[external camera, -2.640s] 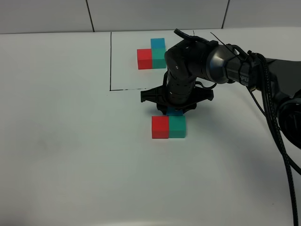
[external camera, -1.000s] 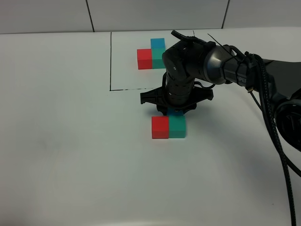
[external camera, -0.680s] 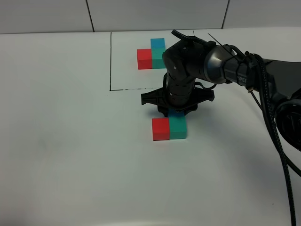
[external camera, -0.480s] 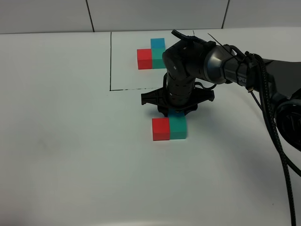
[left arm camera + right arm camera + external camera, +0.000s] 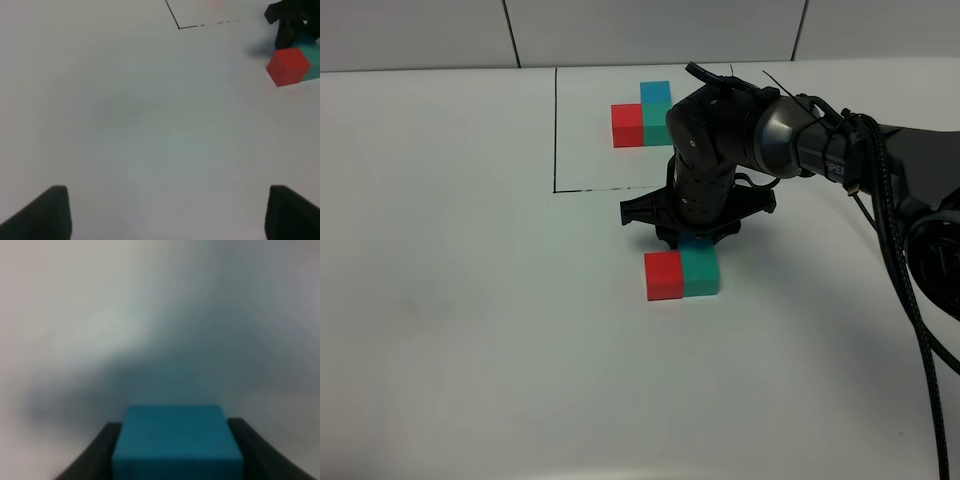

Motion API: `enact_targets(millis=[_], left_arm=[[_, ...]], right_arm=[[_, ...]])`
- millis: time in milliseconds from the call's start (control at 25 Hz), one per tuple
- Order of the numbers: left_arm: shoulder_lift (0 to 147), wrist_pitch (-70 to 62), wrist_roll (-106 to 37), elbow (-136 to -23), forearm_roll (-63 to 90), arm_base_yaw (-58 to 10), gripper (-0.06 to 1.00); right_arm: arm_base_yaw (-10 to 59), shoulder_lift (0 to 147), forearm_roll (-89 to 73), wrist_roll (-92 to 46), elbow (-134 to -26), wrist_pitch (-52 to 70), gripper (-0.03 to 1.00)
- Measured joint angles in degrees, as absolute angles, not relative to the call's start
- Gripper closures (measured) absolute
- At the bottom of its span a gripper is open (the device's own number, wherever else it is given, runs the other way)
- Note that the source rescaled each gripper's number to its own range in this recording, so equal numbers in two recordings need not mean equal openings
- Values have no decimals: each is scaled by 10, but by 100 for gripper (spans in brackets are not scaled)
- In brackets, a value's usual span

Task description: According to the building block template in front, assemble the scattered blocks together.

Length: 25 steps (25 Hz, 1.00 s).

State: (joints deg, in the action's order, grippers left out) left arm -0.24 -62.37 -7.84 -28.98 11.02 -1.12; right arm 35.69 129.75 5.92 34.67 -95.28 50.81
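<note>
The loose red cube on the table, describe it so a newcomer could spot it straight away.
Find the black drawn frame at the back of the white table. Just in front of its front edge, under the right end effector, sits a two-cube row. The red cube is its left one, touching the teal-green cube, outside the frame.

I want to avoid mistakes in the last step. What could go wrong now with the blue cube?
1. The right claw holds the blue cube right behind the teal-green cube; its fingers might push that cube or the red cube out of line.
2. Opening could drag the blue cube out of the L shape shown by the template.
</note>
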Motion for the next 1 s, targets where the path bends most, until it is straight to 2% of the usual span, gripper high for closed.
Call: enact_targets(millis=[80,320,480,760,1000], left_arm=[[-2,-624,-78,-290,110,-11,5],[-2,-624,-78,-290,110,-11,5],[-2,-624,-78,-290,110,-11,5],[-2,-624,-78,-290,110,-11,5],[-2,-624,-78,-290,110,-11,5]], right_arm=[[357,1297,58,339,-953,510,90],[357,1300,52,320,-946,506,56],[357,1277,51,297,-946,486,41],[344,1226,50,252,-946,466,23],[268,1198,47,194,-946,487,18]])
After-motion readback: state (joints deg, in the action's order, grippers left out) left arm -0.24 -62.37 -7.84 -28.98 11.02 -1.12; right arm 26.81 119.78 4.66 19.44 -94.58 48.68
